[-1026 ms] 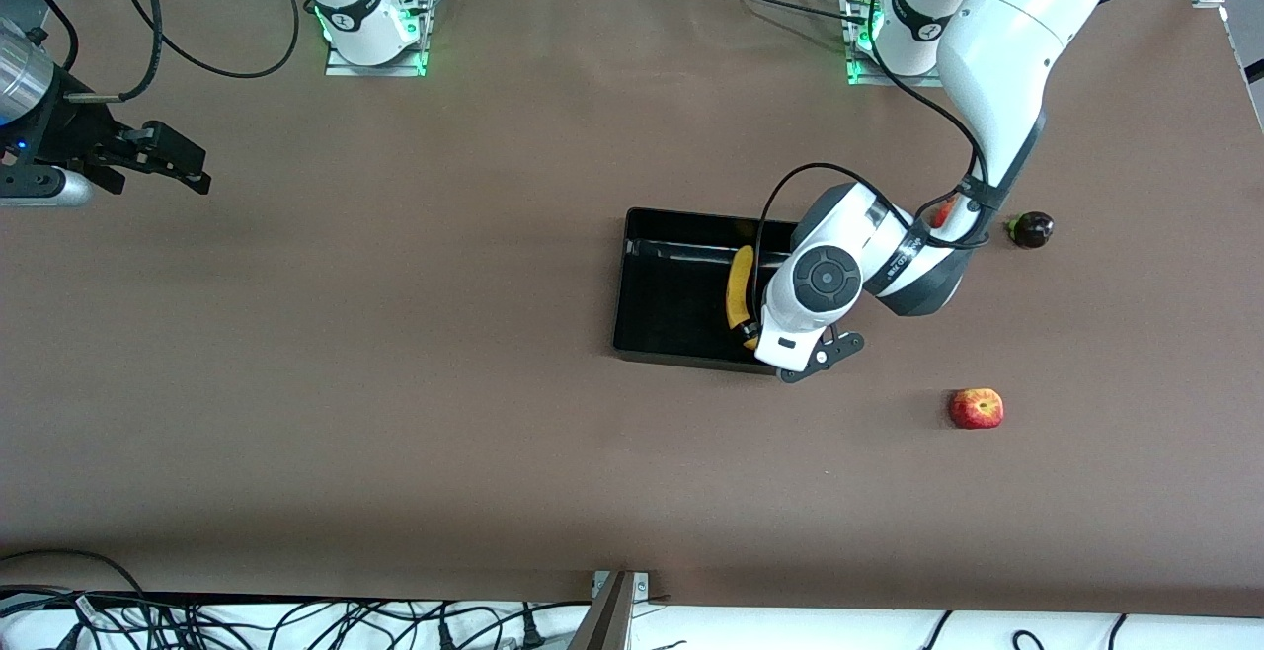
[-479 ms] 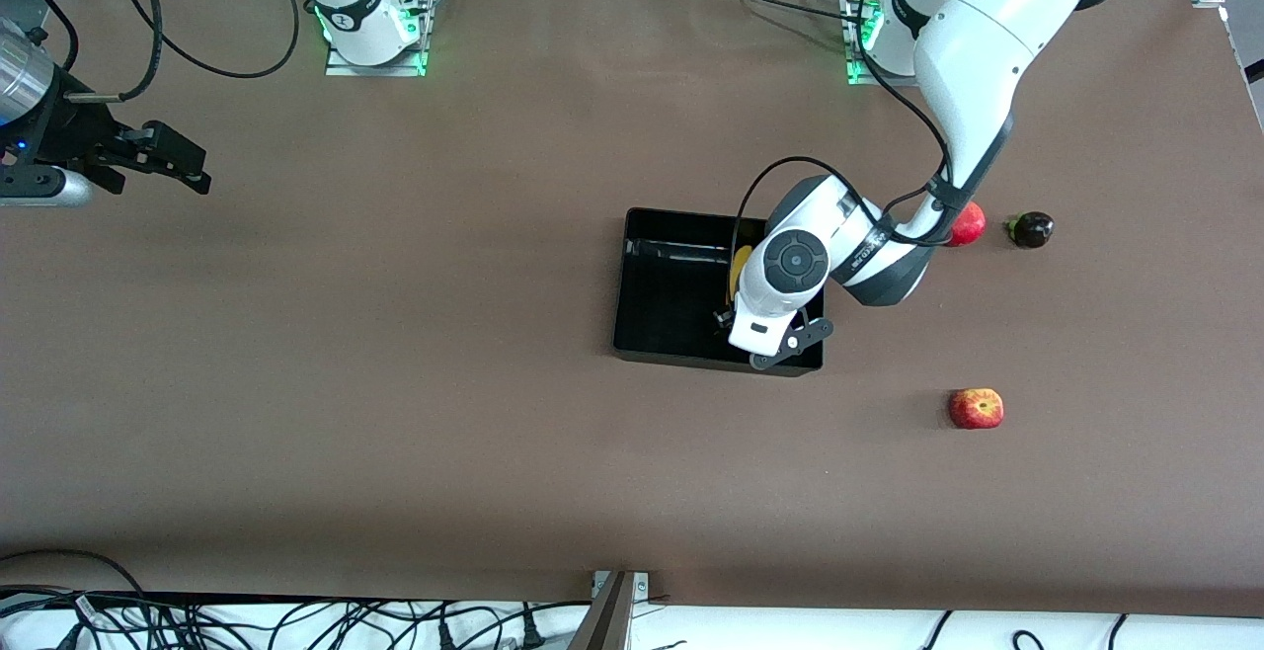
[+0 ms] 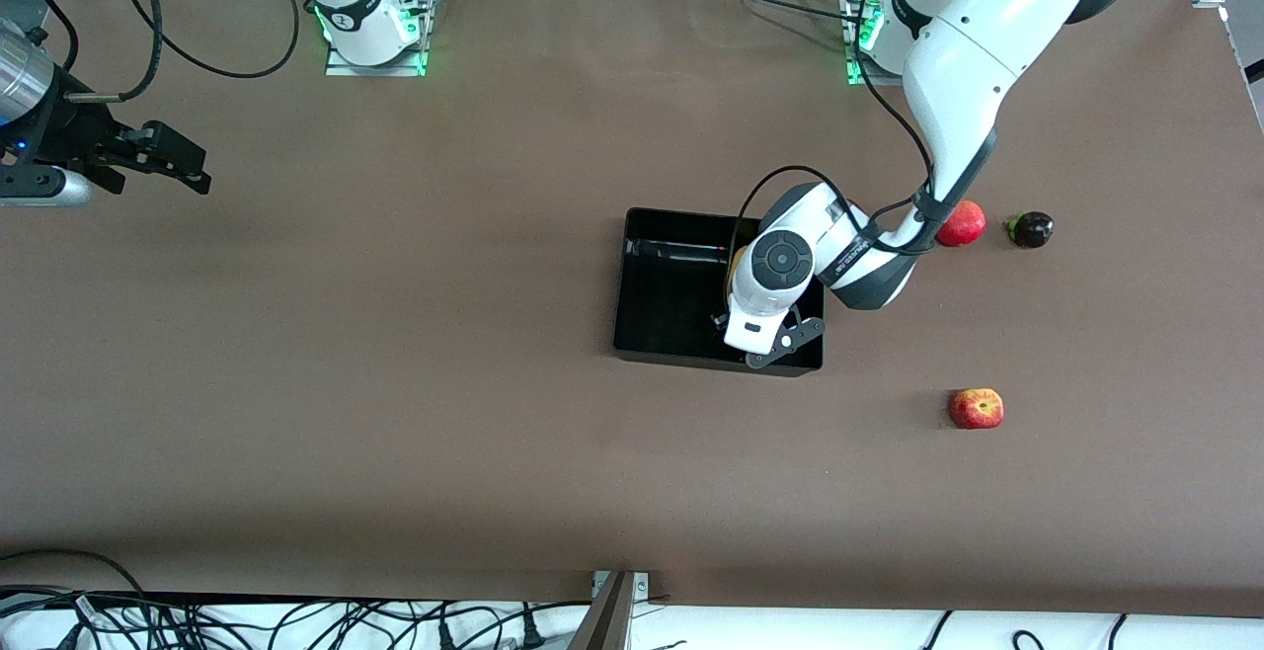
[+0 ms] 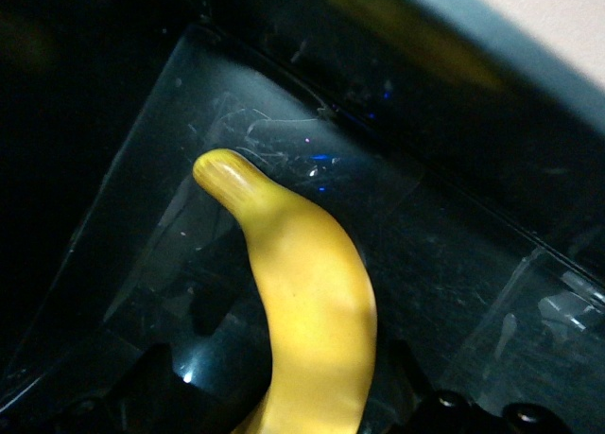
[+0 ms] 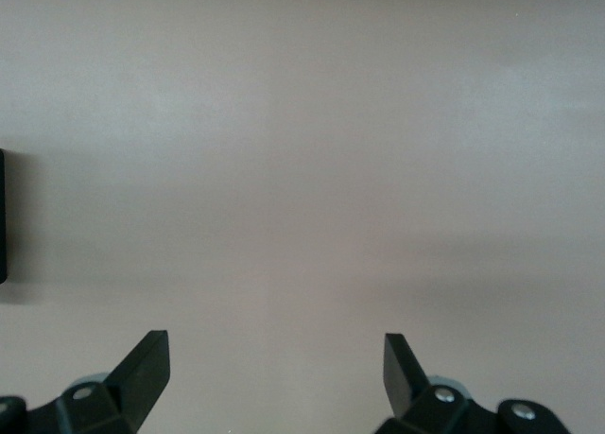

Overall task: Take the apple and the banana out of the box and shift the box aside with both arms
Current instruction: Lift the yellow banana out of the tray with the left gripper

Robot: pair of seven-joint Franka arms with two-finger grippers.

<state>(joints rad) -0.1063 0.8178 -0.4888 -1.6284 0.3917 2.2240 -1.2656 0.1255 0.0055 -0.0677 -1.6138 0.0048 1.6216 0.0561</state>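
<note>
Glossy black, the shallow box (image 3: 671,304) sits mid-table. Inside it, near the middle, the curved yellow banana (image 4: 307,311) lies between the spread fingers of the left gripper (image 3: 736,329). The streaked red apple (image 3: 976,408) rests on the table at the box's 4 o'clock. The right gripper (image 5: 276,373) waits with fingers apart

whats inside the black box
The banana lies in the box, with the left gripper open around it. The arm hides most of it from the front; nothing else shows inside.
</note>
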